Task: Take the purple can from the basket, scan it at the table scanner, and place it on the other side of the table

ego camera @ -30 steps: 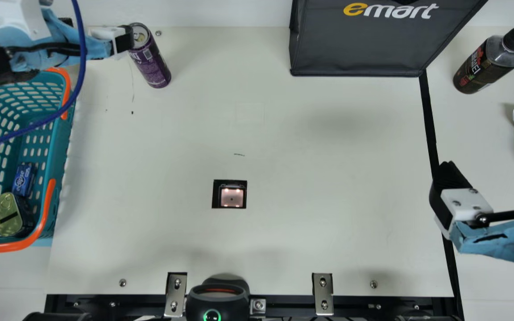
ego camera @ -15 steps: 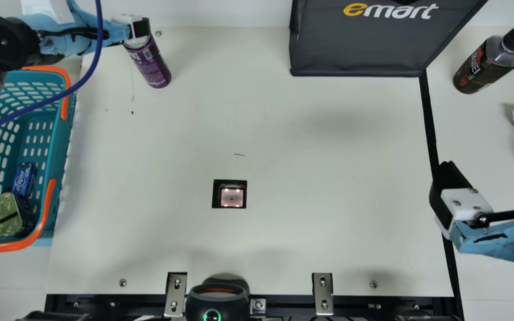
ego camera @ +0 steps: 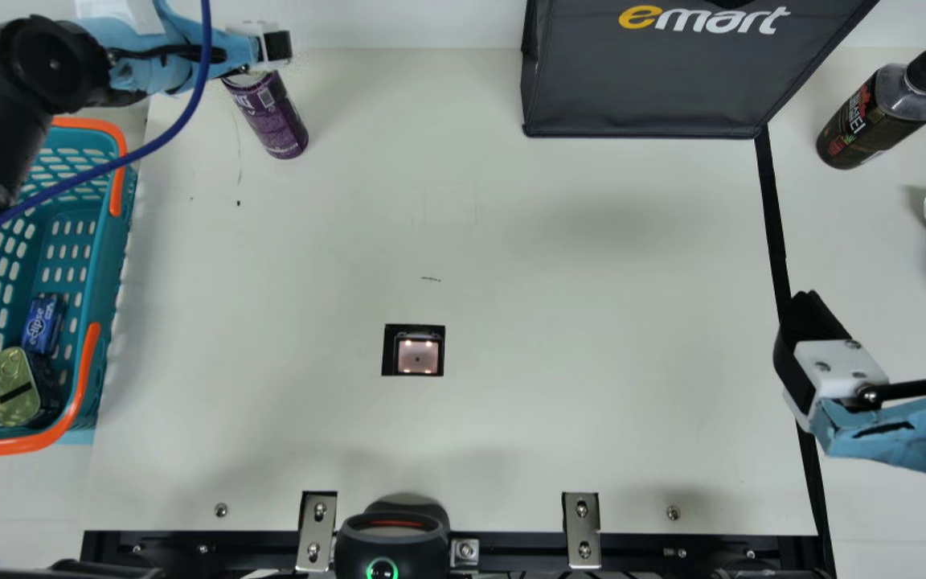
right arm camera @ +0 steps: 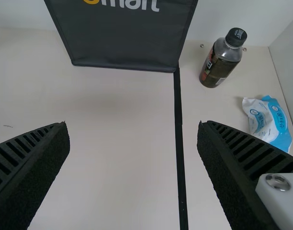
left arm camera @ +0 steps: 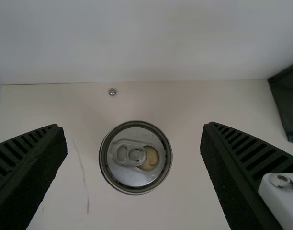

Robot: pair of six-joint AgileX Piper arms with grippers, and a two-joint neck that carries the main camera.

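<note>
Can (ego camera: 270,117) upright on the worktop (ego camera: 511,265), outside the basket (ego camera: 100,265), near the worktop's far edge. Left gripper (left arm camera: 132,126) over it, fingers apart, lid seen between them with a gap on either side. Right gripper (right arm camera: 132,122): fingers apart, nothing held, well away from the can. Step in hand, as judged: lining up for a grasp from above.

Failure modes noted:

1. Off-centre descent. Side gaps look fair, but fingertip height relative to the lid cannot be told. If one finger lands on the rim, the can could tip and roll, perhaps off the far edge.

2. Shallow grip. Closing at the lid only would leave the smooth, tall body swinging; likely slip on the lift. Go lower before closing.

3. Code hidden. A pale code patch (ego camera: 267,97) sits high on the can's side, where a finger might cover it. Even uncovered, it needs turning toward the scanner (ego camera: 417,355); standing the can on its base would probably give no read.

4. Snag. Blue cable (ego camera: 141,149) passes in front of the left arm and basket in the main view; height unknown. A wide swing might catch it.

5. Crossing. Low carry could clip the bag (ego camera: 648,88) or the right gripper.
</note>
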